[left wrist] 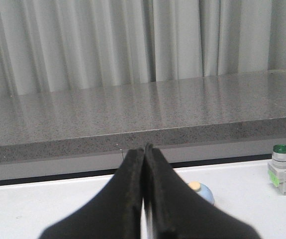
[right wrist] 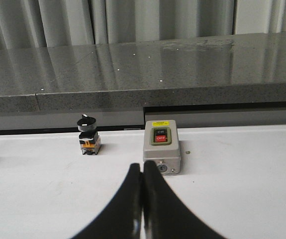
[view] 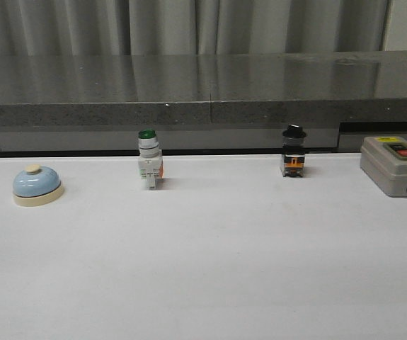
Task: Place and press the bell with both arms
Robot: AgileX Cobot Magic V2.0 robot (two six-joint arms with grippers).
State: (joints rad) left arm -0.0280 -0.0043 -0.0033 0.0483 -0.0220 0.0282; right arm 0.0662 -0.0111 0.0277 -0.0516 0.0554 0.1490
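Observation:
The light-blue bell [view: 37, 184] with cream base and knob stands on the white table at the far left in the front view. In the left wrist view the bell [left wrist: 204, 192] peeks out just beyond the right finger. My left gripper [left wrist: 143, 149] is shut and empty, raised short of the bell. My right gripper [right wrist: 142, 168] is shut and empty, pointing at the grey switch box, far from the bell. Neither arm shows in the front view.
A green-capped white toy figure stands right of the bell, also in the left wrist view [left wrist: 281, 168]. A black-capped toy figure and a grey ON/OFF box [view: 394, 165] stand farther right. A dark stone ledge [view: 203, 88] runs along the back.

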